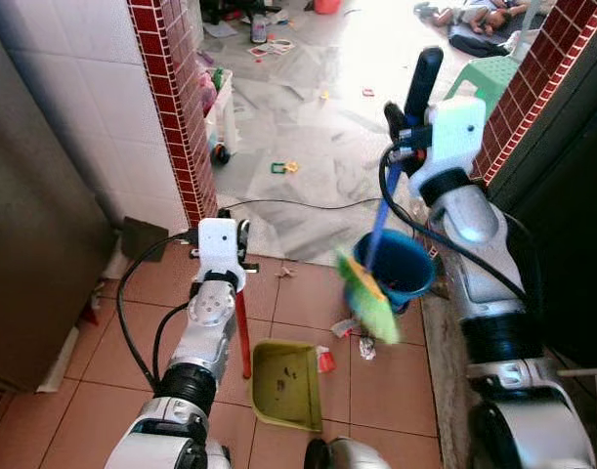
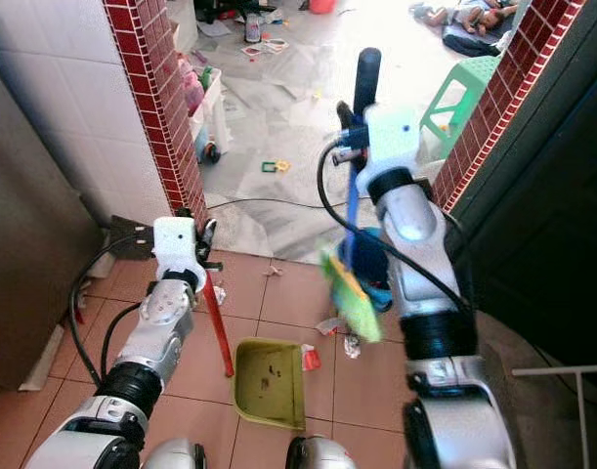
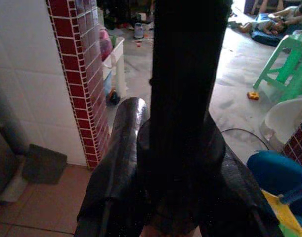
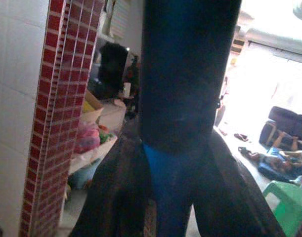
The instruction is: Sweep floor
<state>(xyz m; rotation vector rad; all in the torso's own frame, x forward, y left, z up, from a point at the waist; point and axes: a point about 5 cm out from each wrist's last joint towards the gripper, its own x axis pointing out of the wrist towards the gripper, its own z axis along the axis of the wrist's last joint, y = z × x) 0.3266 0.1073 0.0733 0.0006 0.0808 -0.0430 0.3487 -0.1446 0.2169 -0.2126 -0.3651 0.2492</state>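
Two tools show from the head camera: the right gripper [image 1: 407, 125] is clamped on the blue broom [image 1: 379, 227] near its black top grip, so the stick slants down to yellow-green bristles hanging just off the tiles before a blue bucket [image 1: 401, 266], while the left gripper [image 2: 205, 256] grasps the red dustpan handle [image 2: 218, 327], which runs down to the olive dustpan [image 2: 269, 381] lying flat on the floor. From the left wrist, black fingers [image 3: 116, 168] close around a dark upright shaft. From the right wrist, fingers [image 4: 116, 197] pinch the blue stick below its black grip.
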